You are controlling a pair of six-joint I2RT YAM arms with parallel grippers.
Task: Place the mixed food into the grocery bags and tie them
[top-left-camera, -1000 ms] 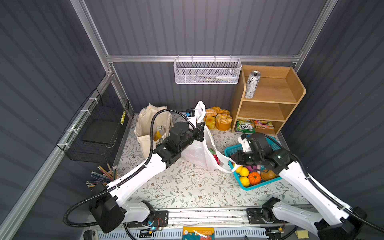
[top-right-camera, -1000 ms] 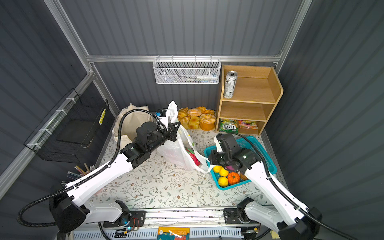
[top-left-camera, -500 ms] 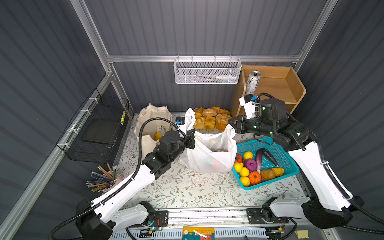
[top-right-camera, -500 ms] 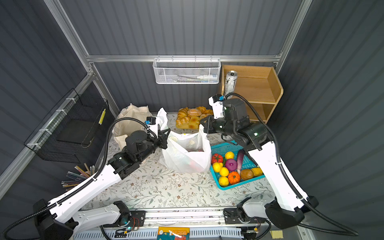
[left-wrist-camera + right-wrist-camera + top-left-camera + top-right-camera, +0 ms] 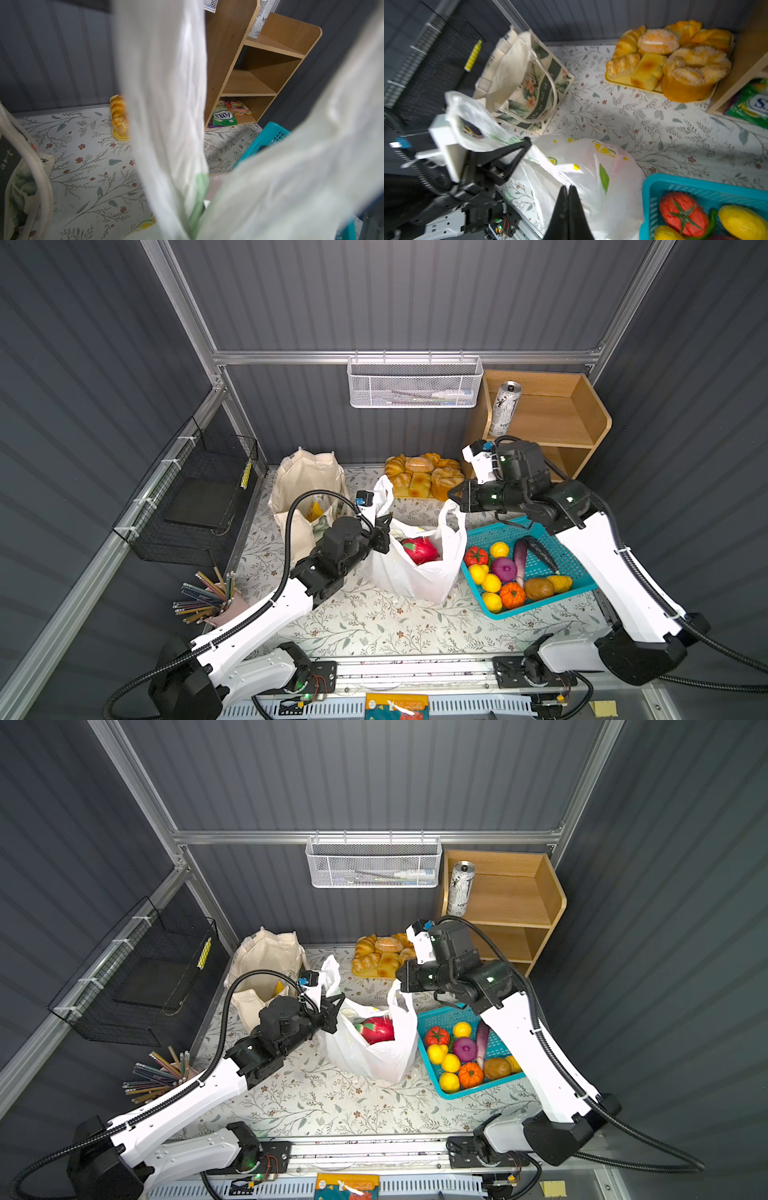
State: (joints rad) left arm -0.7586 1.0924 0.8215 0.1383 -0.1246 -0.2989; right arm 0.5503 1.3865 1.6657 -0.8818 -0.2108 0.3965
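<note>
Top views: left end effector point(image 5: 384, 529) and right end effector point(image 5: 454, 498) each pinch a handle of the thin translucent white plastic carrier bag point(image 5: 415, 580) on the bench point(image 5: 374, 626), with a pink-red dragon fruit point(image 5: 419, 549) inside. The tall silver-white drink can point(image 5: 460, 888) stands on the light wooden shelf unit point(image 5: 511, 903); tying now would probably shut it out.
Left wrist: plastic fills the view, so the grip is unseen and slip is possible.
Right wrist: jaws closed tight; the film may tear.

Robot lab cell, staged as pantry corner. Shown by: white robot arms point(image 5: 257, 614) mounted on rail point(image 5: 415, 668); dark corrugated panels point(image 5: 395, 294) framed in aluminium profile point(image 5: 415, 357); floral cloth point(image 5: 374, 626) laid over bench; wooden shelf point(image 5: 586, 418), wall-hung wire basket point(image 5: 415, 385), bread rolls point(image 5: 419, 477), turquoise basket point(image 5: 577, 572) filled with toy-like produce, canvas tote point(image 5: 303, 477), plastic carrier bag point(image 5: 415, 580) set out.
</note>
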